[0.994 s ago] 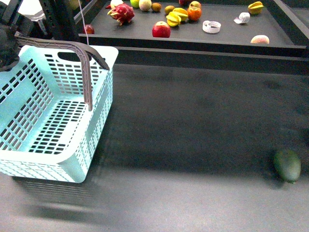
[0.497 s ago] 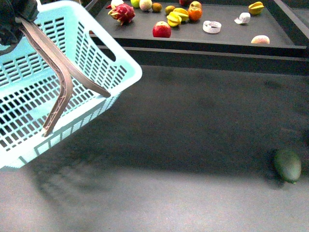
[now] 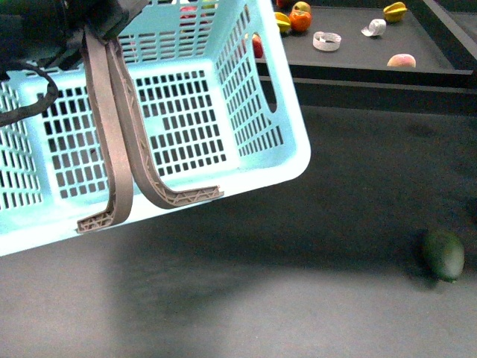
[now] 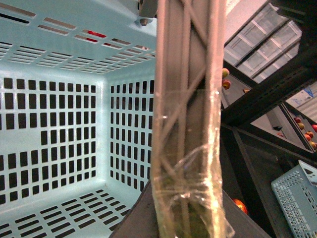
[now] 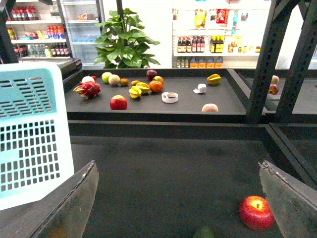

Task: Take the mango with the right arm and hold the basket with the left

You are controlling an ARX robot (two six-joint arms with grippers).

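The turquoise basket (image 3: 257, 97) hangs tilted in the air at the left and fills much of the front view. The two grey-brown strips are the fingers of my left gripper (image 3: 89, 19), which is shut on the basket. In the left wrist view that gripper's (image 4: 184, 218) closed fingers run down the middle, with the basket's inside (image 4: 49, 124) beyond. A small yellow-orange fruit, seemingly the mango (image 5: 134, 83), lies on the back shelf behind the starfruits; the basket hides it in the front view. My right gripper (image 5: 181, 198) is open and empty, low over the dark table.
A red apple (image 5: 256, 212) and a dark green fruit (image 3: 443, 255) lie on the table near the right gripper. The raised shelf (image 5: 188, 106) holds a dragon fruit (image 5: 88, 89), an apple (image 5: 118, 102), starfruits (image 5: 139, 89), an orange (image 5: 156, 86) and a peach (image 5: 210, 107). Dark posts (image 5: 262, 59) stand at the right.
The basket has left the table, rising and swinging rightward and nearer to the front camera, tilting as it went. It now covers the left part of the shelf.
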